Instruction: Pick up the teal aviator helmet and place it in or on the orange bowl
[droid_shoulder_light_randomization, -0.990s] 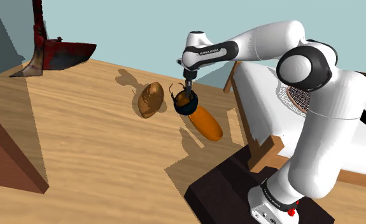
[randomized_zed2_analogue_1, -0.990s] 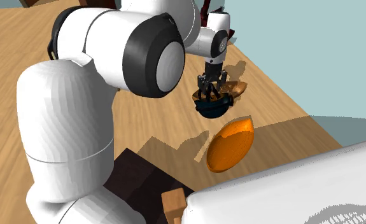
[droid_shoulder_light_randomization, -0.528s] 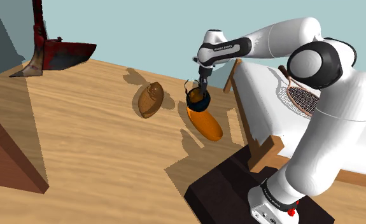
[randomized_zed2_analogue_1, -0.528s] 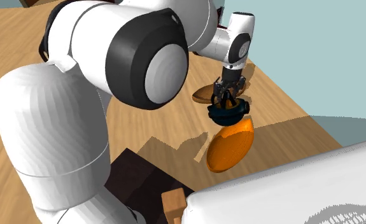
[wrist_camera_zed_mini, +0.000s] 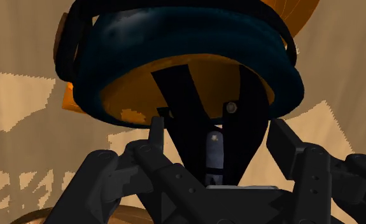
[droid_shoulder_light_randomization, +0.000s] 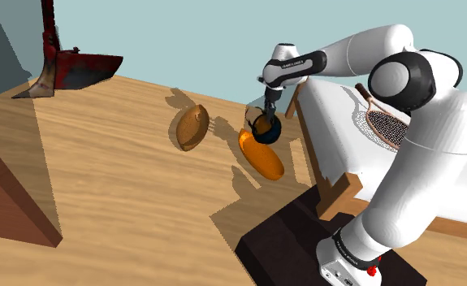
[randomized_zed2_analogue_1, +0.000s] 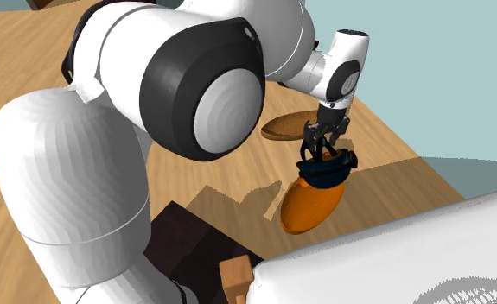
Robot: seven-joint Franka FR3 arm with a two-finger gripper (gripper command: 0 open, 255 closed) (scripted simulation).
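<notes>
Since half a second ago the arm (droid_shoulder_light_randomization: 361, 45) has carried the helmet (droid_shoulder_light_randomization: 265, 128) further toward 3 o'clock in the shoulder view, so it now hangs over the bowl (droid_shoulder_light_randomization: 264, 160) rather than beside it. The gripper (droid_shoulder_light_randomization: 264, 118) points down, its jaws standing well apart around the helmet's straps, with the dark teal shell hanging below them. In the shoulder view the helmet overlaps the bowl's 12 o'clock end; whether it touches the bowl I cannot tell.

In the second exterior view the gripper (randomized_zed2_analogue_1: 325, 148) holds the helmet (randomized_zed2_analogue_1: 328, 169) just over the 1 o'clock end of the bowl (randomized_zed2_analogue_1: 310, 204), which lies on the wooden floor (randomized_zed2_analogue_1: 203, 177). A brown oval thing (randomized_zed2_analogue_1: 288, 128) sits on the floor at about 11 o'clock of the helmet, apart from it.

From the wrist, the gripper (wrist_camera_zed_mini: 210, 137) has the helmet's straps between its jaws, and the bowl (wrist_camera_zed_mini: 299, 9) shows orange beyond the shell.

In the shoulder view the oval thing (droid_shoulder_light_randomization: 191, 127) lies at 9 o'clock of the helmet, and a racket (droid_shoulder_light_randomization: 383, 123) rests on a white top (droid_shoulder_light_randomization: 337, 130) at 3 o'clock
</notes>
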